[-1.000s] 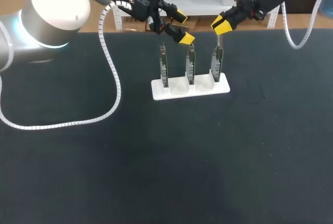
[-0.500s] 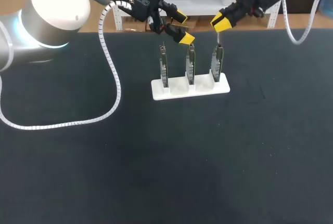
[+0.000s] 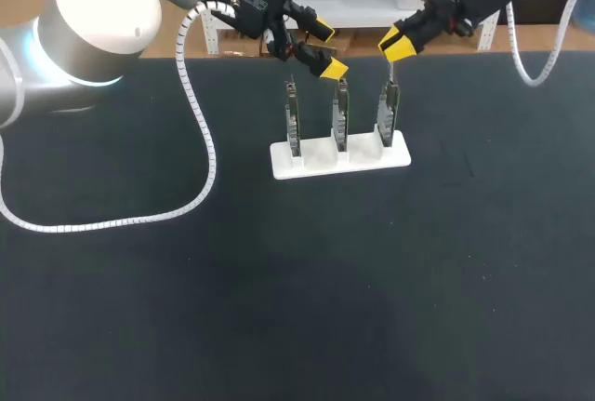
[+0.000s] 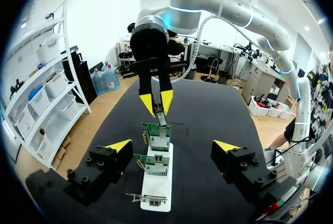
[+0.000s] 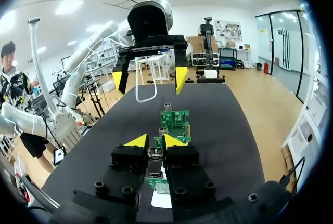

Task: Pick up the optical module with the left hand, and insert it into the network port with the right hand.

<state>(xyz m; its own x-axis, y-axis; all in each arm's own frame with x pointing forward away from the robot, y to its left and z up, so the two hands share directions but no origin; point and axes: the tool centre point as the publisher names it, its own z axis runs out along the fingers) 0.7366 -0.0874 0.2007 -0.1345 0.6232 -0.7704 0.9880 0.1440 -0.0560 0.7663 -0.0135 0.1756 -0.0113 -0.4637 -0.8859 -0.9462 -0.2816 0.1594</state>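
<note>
Status check, head view:
- Right gripper [image 3: 396, 45], upper right of centre: fingers clamped on optical module [image 4: 162, 117].
- Module hangs just above rightmost of 3 network cards [image 3: 387, 113] standing in white stand [image 3: 316, 154]; not seated.
- Left gripper [image 3: 326, 48]: fingers spread, empty, above middle card [image 3: 341, 108].
- Treat pick-up as done. You have insertion left.

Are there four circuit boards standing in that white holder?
No, only three stand in the white holder: left board, middle board and right board.
</note>
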